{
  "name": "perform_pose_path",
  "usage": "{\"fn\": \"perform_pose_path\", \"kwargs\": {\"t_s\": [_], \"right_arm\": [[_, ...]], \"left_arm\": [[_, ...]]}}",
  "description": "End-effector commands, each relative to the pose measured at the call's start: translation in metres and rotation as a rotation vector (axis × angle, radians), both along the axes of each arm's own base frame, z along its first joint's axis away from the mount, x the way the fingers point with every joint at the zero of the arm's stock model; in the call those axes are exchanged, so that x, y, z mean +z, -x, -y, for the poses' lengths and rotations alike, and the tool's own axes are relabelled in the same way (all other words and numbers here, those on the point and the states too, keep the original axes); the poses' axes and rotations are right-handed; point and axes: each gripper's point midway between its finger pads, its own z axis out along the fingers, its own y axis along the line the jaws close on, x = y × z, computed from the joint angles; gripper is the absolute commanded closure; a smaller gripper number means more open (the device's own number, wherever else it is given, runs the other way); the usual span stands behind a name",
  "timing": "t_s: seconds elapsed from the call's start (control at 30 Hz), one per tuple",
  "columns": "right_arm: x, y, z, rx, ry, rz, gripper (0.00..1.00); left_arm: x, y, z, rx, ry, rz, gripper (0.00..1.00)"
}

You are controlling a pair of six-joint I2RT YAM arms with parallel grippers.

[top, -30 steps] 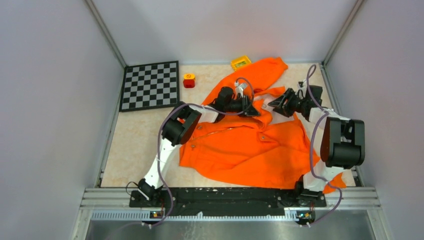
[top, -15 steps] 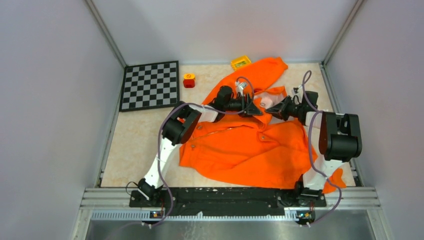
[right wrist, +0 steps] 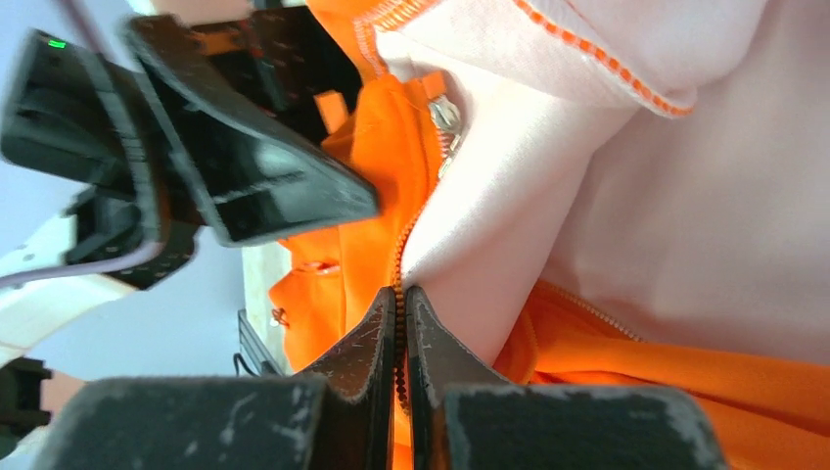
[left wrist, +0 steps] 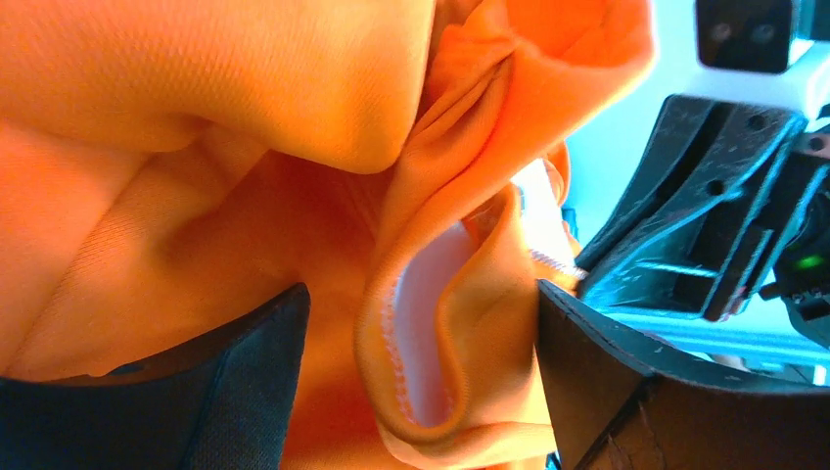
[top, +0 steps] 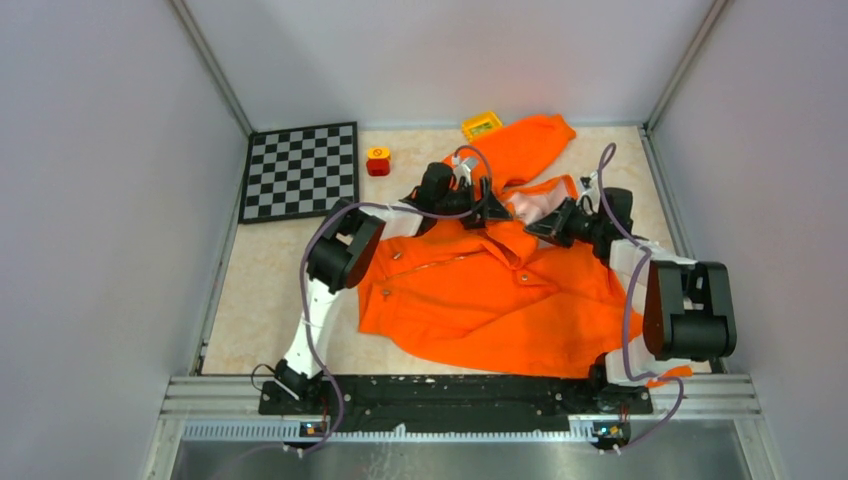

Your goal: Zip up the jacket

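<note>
The orange jacket (top: 490, 300) lies spread over the middle of the table, its pale lining (top: 540, 203) showing near the collar. My left gripper (top: 488, 208) sits at the collar and is open. In the left wrist view a loose fold of the jacket (left wrist: 460, 323) stands between its wide-apart fingers (left wrist: 235, 392). My right gripper (top: 548, 222) faces it from the right, shut on the jacket's zipper edge. The right wrist view shows the zipper teeth (right wrist: 398, 257) pinched between the pads of this gripper (right wrist: 401, 294). The silver slider (right wrist: 445, 116) is further up.
A checkerboard (top: 300, 170) lies at the back left, with a small red block (top: 378, 161) beside it. A yellow object (top: 481, 125) sits at the back wall next to the jacket's sleeve (top: 530, 138). Grey walls enclose three sides; a metal rail (top: 450, 392) runs along the near edge.
The left gripper has opened and shifted toward the back. The right gripper has shut on the zipper edge and moved left and nearer, and the orange flap by the collar has shifted nearer.
</note>
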Motion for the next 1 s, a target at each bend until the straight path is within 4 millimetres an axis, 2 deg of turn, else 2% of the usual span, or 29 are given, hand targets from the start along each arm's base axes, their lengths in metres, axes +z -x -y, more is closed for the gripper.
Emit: {"fn": "perform_pose_path", "kwargs": {"t_s": [0.0, 0.13, 0.23, 0.33, 0.47, 0.57, 0.63, 0.77, 0.87, 0.97], "right_arm": [[-0.01, 0.011, -0.004, 0.034, 0.031, 0.013, 1.0], [-0.021, 0.02, -0.01, 0.071, 0.039, -0.002, 1.0], [-0.028, 0.023, -0.009, 0.08, 0.045, -0.018, 1.0], [-0.031, 0.026, -0.009, 0.077, 0.05, -0.03, 1.0], [-0.033, 0.027, -0.007, 0.071, 0.06, -0.035, 1.0], [-0.031, 0.027, -0.007, 0.073, 0.062, -0.031, 1.0], [-0.03, 0.026, -0.007, 0.072, 0.068, -0.025, 1.0], [-0.028, 0.026, -0.006, 0.069, 0.075, -0.025, 1.0], [-0.029, 0.026, -0.006, 0.07, 0.079, -0.029, 1.0], [-0.03, 0.027, -0.005, 0.069, 0.079, -0.032, 1.0]], "left_arm": [[0.052, -0.02, -0.017, 0.104, -0.089, 0.184, 0.14], [0.064, -0.024, -0.027, 0.138, -0.163, 0.24, 0.15], [0.068, -0.022, -0.025, 0.13, -0.189, 0.273, 0.22], [0.07, -0.012, -0.013, 0.078, -0.228, 0.329, 0.39], [0.069, -0.002, 0.007, 0.004, -0.27, 0.411, 0.47], [0.054, -0.003, 0.013, -0.018, -0.381, 0.432, 0.48], [0.052, -0.009, 0.018, -0.01, -0.433, 0.459, 0.47], [0.035, -0.018, 0.013, 0.048, -0.558, 0.482, 0.46], [0.028, -0.017, 0.013, 0.062, -0.628, 0.531, 0.41], [0.022, -0.017, 0.014, 0.06, -0.669, 0.543, 0.4]]}}
